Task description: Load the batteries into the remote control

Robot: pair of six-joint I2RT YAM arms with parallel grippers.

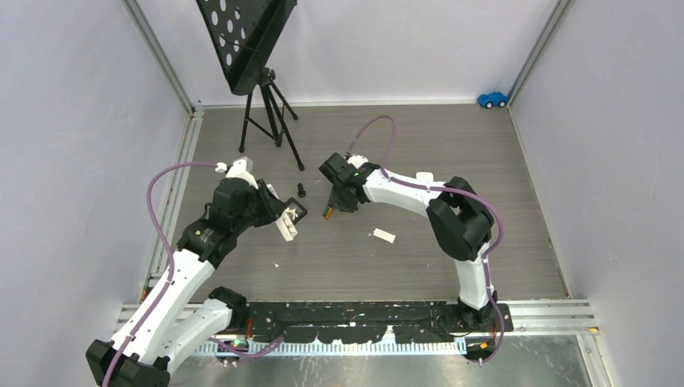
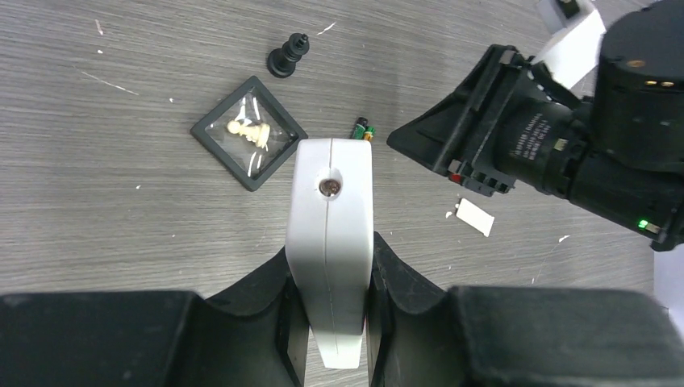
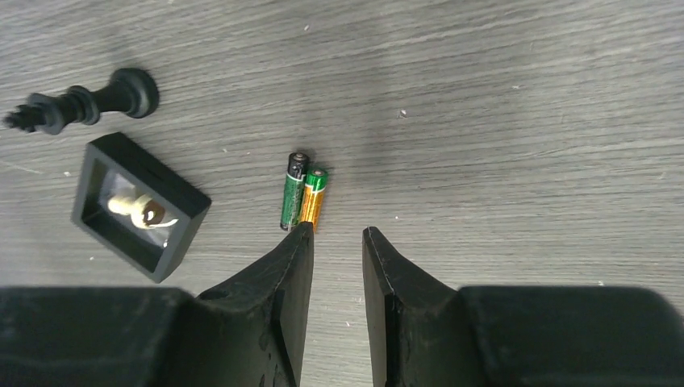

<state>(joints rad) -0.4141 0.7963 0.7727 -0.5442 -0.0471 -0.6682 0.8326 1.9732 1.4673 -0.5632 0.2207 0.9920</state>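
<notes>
My left gripper [image 2: 332,251] is shut on a white remote control [image 2: 332,205] and holds it above the table, its far end pointing towards the batteries; it also shows in the top view [image 1: 285,227]. Two small batteries [image 3: 302,197] lie side by side on the table, one green-wrapped and one orange and green. They also show in the left wrist view [image 2: 363,129]. My right gripper [image 3: 336,234] is open and empty, low over the table. Its left fingertip is just at the near end of the batteries.
A small black square tray [image 3: 137,205] holding a pale piece lies left of the batteries. A black chess piece [image 3: 81,101] lies beyond it. A small white flat piece [image 1: 383,235] lies right of the grippers. A black tripod stand [image 1: 266,113] is at the back, a blue toy car [image 1: 492,99] in the far right corner.
</notes>
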